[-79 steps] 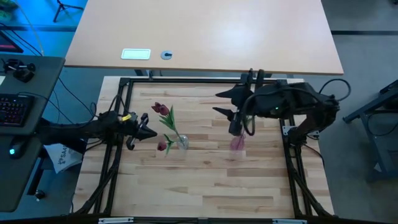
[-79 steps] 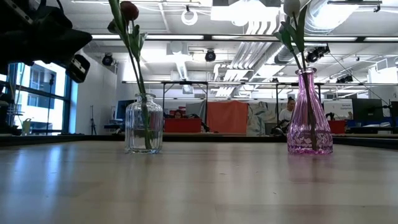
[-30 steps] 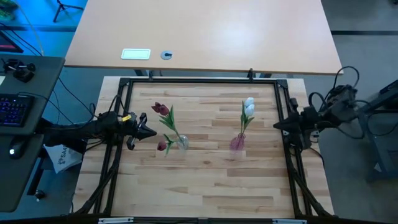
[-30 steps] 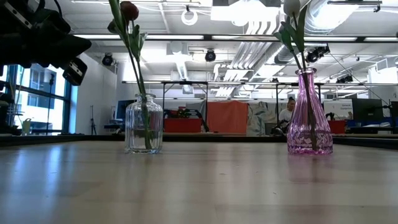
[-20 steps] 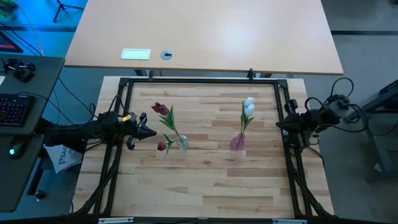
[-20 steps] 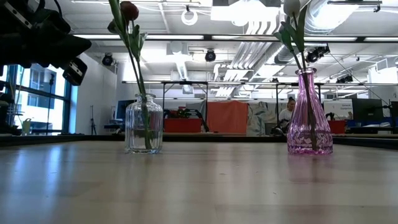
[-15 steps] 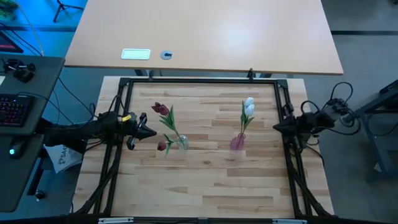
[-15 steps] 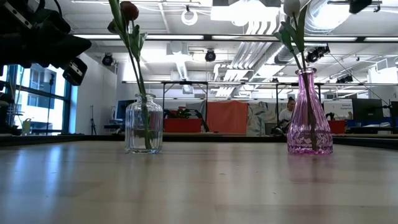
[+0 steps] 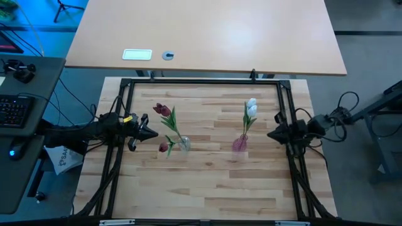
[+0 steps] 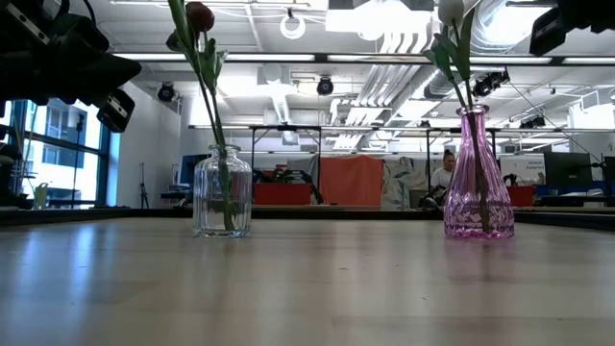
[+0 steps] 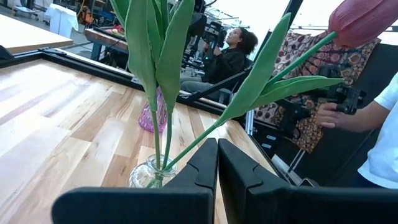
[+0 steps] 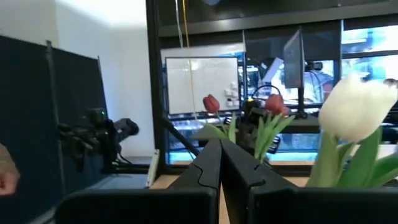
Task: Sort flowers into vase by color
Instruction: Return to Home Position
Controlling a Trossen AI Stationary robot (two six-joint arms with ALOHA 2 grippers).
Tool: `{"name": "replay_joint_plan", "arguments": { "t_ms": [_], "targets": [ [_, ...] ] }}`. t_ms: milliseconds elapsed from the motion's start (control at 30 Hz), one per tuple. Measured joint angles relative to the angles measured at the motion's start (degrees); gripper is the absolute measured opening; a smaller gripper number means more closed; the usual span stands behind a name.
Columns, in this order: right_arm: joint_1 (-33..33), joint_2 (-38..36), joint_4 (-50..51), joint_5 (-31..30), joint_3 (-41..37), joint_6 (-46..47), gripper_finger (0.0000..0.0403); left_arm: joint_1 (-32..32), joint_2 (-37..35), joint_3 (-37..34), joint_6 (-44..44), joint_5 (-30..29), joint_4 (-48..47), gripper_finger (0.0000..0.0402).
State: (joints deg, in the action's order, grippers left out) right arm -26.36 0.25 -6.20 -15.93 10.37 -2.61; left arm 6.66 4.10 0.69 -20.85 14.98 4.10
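Dark red tulips (image 9: 164, 110) stand with their stems in the clear vase (image 9: 184, 144), left of the table's middle; one red head (image 9: 163, 147) leans out low. White tulips (image 9: 251, 107) stand by their stems in the pink vase (image 9: 239, 144), right of the middle. My left gripper (image 9: 151, 133) is shut and holds nothing, just left of the clear vase (image 11: 148, 175). My right gripper (image 9: 270, 134) is shut and holds nothing, to the right of the pink vase (image 10: 478, 187), near the frame rail. In the right wrist view a white tulip head (image 12: 357, 115) is close ahead.
A black frame rail (image 9: 201, 81) runs around the wooden table top. A larger light table (image 9: 207, 34) stands beyond the far edge. People show in the room behind (image 11: 231, 46), and a hand (image 12: 6, 168) shows at the picture's edge. Bare wood (image 9: 207, 188) lies toward the near edge.
My right gripper has moved back from over the pink vase toward the right frame rail and slightly toward the near edge, and has shut. It now shows at the top right of the low view. Vases and flowers have not moved.
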Motion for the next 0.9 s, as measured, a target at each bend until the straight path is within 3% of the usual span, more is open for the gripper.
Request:
{"name": "replay_joint_plan", "arguments": {
  "t_ms": [200,467,700,900],
  "targets": [
    [5.3,0.0,-4.7,4.1,-5.8,4.0,0.0,0.0,0.0,0.0,0.0,0.0,0.0,0.0],
    [13.3,0.0,-5.2,10.9,-6.6,2.7,0.0,0.0,0.0,0.0,0.0,0.0,0.0,0.0],
    [22.7,0.1,0.8,18.5,-7.5,7.1,0.0,0.0,0.0,0.0,0.0,0.0,0.0,0.0],
    [24.1,0.1,3.1,20.6,-9.8,12.9,0.0,0.0,0.0,0.0,0.0,0.0,0.0,0.0]
  ]
}}
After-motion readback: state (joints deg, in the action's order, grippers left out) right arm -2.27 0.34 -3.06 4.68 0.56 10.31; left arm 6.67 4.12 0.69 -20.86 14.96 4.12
